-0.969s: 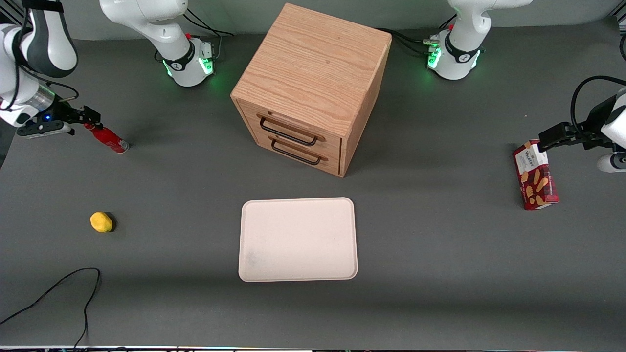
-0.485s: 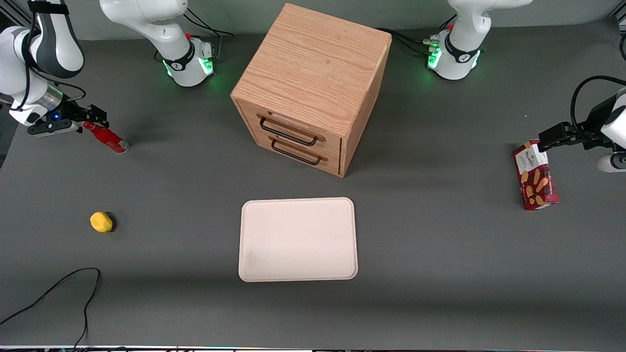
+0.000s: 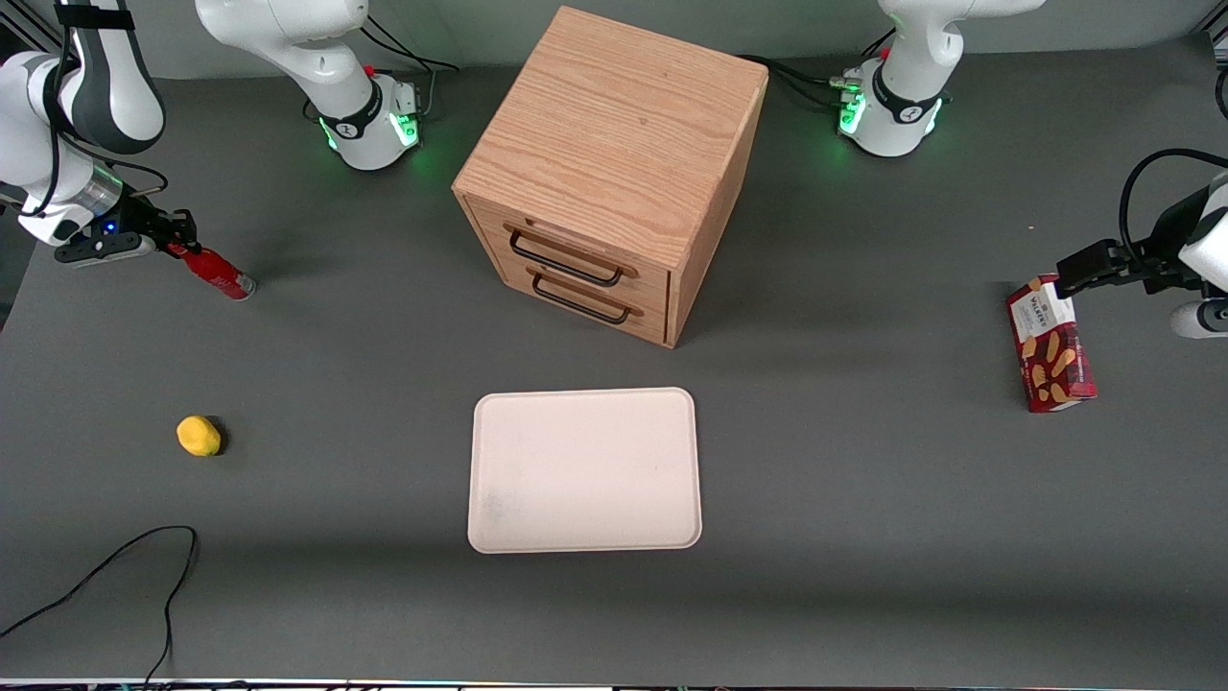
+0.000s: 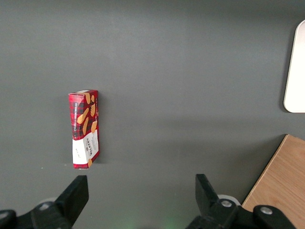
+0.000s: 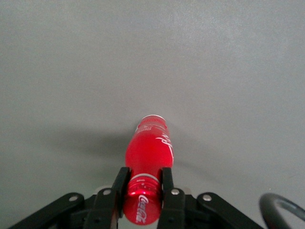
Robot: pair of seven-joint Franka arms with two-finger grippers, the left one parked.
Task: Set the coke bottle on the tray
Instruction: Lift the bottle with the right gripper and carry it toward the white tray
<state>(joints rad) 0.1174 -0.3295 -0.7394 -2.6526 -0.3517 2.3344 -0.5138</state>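
**A:** What is seen nearest the front camera?

**B:** The tray (image 3: pixel 584 470) is laid flat on the grey table (image 3: pixel 863 537), with nothing resting on it. A small yellow object (image 3: pixel 199 436) is seen toward the working arm's end, and a black cable (image 3: pixel 115 566) nearer the camera than that. A red biscuit box (image 3: pixel 1051 357) is placed toward the parked arm's end.

**A:** And farther from the camera?

**B:** A wooden drawer cabinet (image 3: pixel 610 173) is set farther from the camera than the tray, both drawers pushed in. The coke bottle (image 3: pixel 216 274) is found toward the working arm's end, standing upright, well apart from the tray.

**A:** How is the bottle placed relative to the jaws?

**B:** Its capped neck is clamped between the two fingers of the gripper (image 5: pixel 144 183), one finger (image 5: pixel 117 183) pressed on each side. The red body (image 5: pixel 151 145) is extended out past the fingertips, its silvery base pointed away from the gripper toward the table.
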